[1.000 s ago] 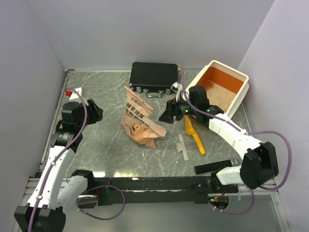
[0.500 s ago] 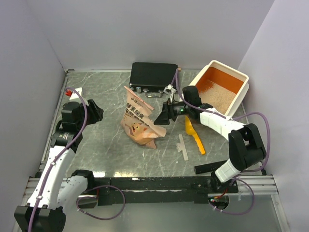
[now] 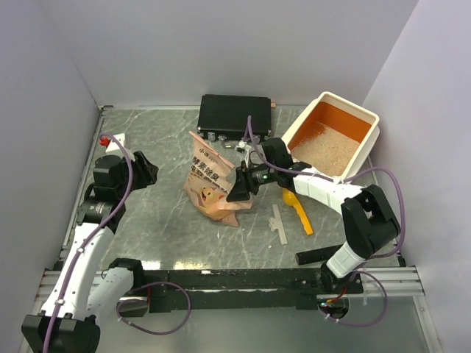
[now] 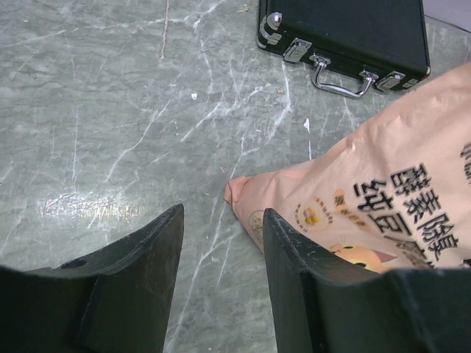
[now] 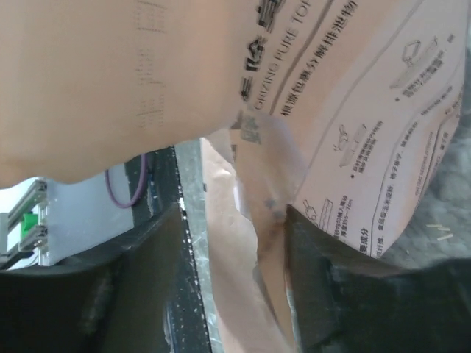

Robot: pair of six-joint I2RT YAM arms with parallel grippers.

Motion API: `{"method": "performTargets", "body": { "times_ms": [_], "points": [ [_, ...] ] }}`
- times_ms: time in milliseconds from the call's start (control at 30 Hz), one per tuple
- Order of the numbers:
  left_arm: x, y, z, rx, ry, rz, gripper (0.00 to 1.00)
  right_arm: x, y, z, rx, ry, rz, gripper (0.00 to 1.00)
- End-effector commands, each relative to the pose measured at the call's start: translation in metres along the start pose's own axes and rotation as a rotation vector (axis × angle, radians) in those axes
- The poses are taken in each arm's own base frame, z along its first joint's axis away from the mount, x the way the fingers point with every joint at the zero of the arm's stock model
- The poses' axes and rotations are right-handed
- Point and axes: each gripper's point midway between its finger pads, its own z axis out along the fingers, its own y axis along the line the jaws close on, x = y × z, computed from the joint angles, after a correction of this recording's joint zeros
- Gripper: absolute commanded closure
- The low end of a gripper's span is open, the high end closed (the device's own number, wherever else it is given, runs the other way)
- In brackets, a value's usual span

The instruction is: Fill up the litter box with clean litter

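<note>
- Left claw (image 4: 222,215): held above the desk (image 4: 110,110) with its jaws parted about halfway; nothing is held between them.
- Right claw (image 5: 232,220): set low against the paper bag (image 5: 110,73), fingers apart. A creased fold of the bag is seen in the gap between them. Bare desk shows beside one finger, so the paper is not clamped.
- Litter box (image 3: 352,104): cream rim, orange inside. It is placed well away from the right claw, to its right and further back, at the far right corner of the desk.
- Clean litter (image 3: 324,147): beige granules spread over the floor of the box. The orange end farthest from the right claw is left partly uncovered.
- Paper bag, further note: crumpled, printed, lying on its side. Its nearest corner is found just ahead of the left claw, to the right of the fingers.
- Black case (image 4: 346,29): flat, with metal latches and a handle. It is seen beyond the left claw, ahead and to the right.
- Scoop (image 3: 298,209): yellow-orange, laid on the desk just right of the right claw, beneath its arm.
</note>
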Motion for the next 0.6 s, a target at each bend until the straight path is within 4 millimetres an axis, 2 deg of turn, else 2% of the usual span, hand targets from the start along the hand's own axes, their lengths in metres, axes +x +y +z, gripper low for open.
{"method": "performTargets", "body": {
  "times_ms": [0, 33, 67, 133, 233, 300, 433, 567],
  "points": [
    [-0.005, -0.007, -0.004, 0.033, -0.030, 0.004, 0.48, -0.009, 0.006, -0.005, 0.115, -0.002, -0.115, 0.67],
    [-0.006, -0.007, -0.005, 0.036, -0.034, 0.002, 0.48, -0.009, 0.005, -0.004, 0.151, 0.009, -0.142, 0.77],
    [-0.007, -0.007, -0.005, 0.036, -0.037, 0.003, 0.48, -0.010, 0.004, -0.005, 0.193, 0.014, -0.150, 1.00],
    [-0.007, -0.008, -0.006, 0.038, -0.038, 0.003, 0.48, -0.008, -0.008, -0.006, 0.374, 0.053, -0.227, 1.00],
    [-0.007, -0.009, -0.006, 0.041, -0.038, 0.002, 0.48, -0.018, -0.004, -0.010, 0.550, 0.056, -0.336, 1.00],
    [-0.007, -0.008, -0.006, 0.038, -0.039, 0.002, 0.48, -0.032, 0.007, -0.015, 0.633, 0.024, -0.421, 1.00],
    [-0.008, -0.006, -0.007, 0.030, -0.043, 0.003, 0.48, -0.068, 0.044, -0.021, 0.765, -0.047, -0.594, 1.00],
    [-0.010, -0.004, -0.008, 0.012, -0.051, -0.001, 0.48, -0.102, 0.060, -0.034, 0.962, -0.124, -0.728, 1.00]
  ]
}}
